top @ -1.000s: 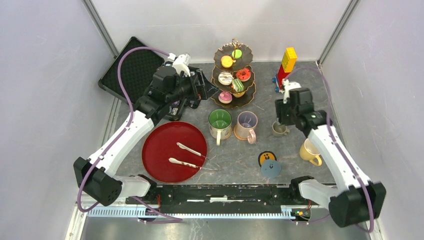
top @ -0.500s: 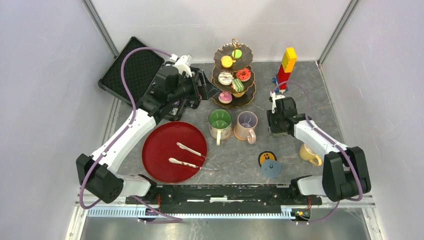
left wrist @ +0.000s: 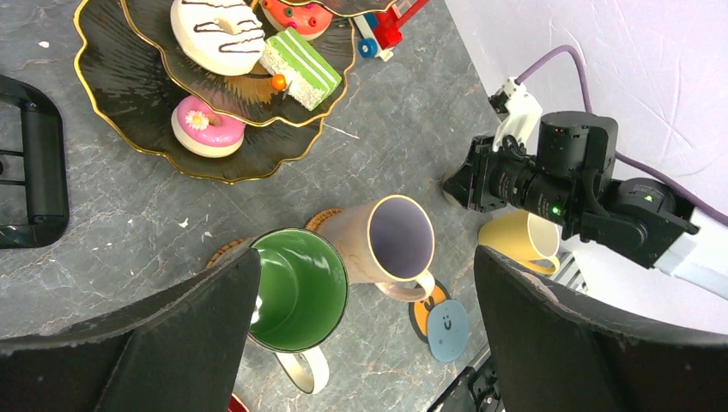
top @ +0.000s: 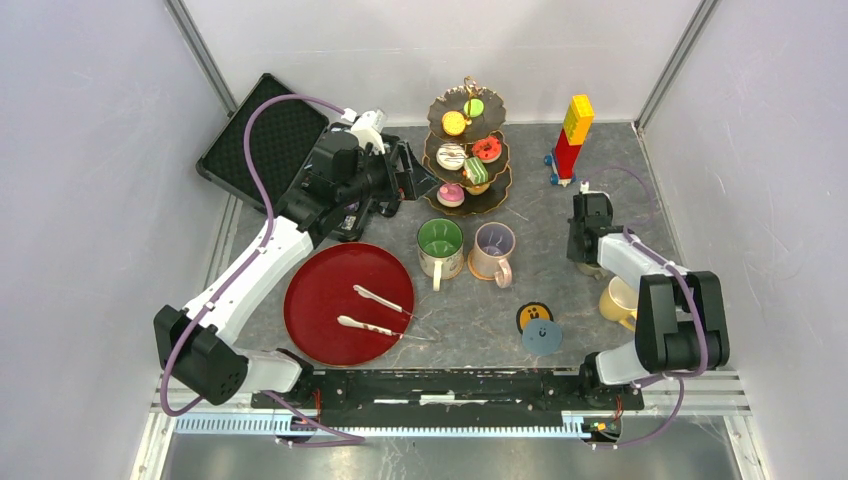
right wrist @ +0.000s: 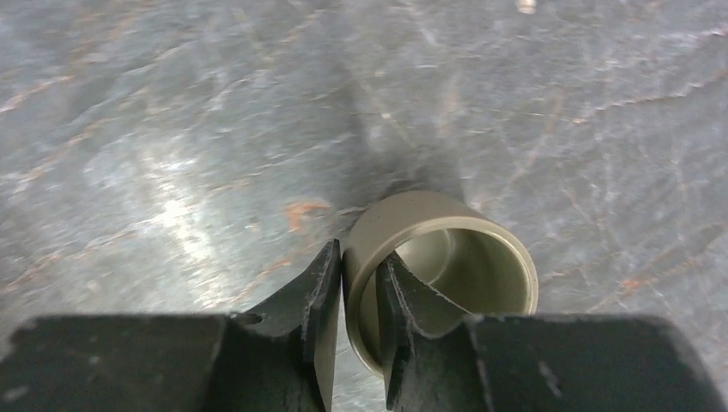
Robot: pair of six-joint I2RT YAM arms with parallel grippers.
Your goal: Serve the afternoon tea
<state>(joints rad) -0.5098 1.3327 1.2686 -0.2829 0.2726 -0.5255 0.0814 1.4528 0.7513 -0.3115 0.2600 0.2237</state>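
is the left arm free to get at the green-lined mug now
Probably yes: the left arm's jaws stand wide open, pointing nearly level high above the green-lined mug, with nothing between. The lilac mug close beside it may crowd them.

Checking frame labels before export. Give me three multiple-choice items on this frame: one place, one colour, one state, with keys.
1. The pink donut sits on which tier of the stand?
A top
B middle
C bottom

2. Next to the red tray, the nearest mug is lined in:
A green
B blue
C red

3. The right gripper is:
A open, holding nothing
B shut on the small grey mug, at its wall
C shut, holding nothing

Answers:
1 C, it lies on the lowest, widest plate.
2 A, its inside is green in both the top and left wrist views.
3 B, the right wrist view shows one finger inside the rim and one outside, pinching the wall.
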